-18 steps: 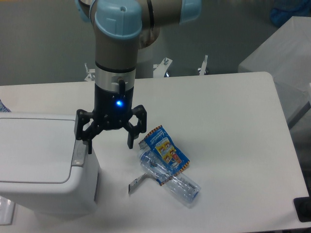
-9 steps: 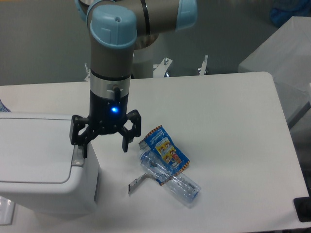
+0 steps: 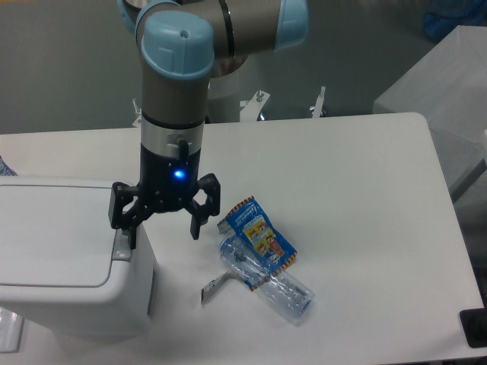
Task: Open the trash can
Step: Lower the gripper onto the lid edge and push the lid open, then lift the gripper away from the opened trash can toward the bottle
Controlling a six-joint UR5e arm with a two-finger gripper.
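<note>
You have the trash can point(image 3: 72, 258) at the table's point(image 3: 358, 198) front left corner, running off the left edge of the view, with its lid point(image 3: 53, 236) down flat on top. The push tab point(image 3: 122, 245) sits on the lid's right rim. The gripper point(image 3: 163, 232) hangs over that right rim with its fingers spread: one finger above the tab, the other out past the can's right side, over the table. Just right of the can, towards the front edge, lies the bottle point(image 3: 266, 274) on its side. The arm rises behind, from the back edge.

White table point(image 3: 358, 175), grey wall point(image 3: 68, 61)
</note>
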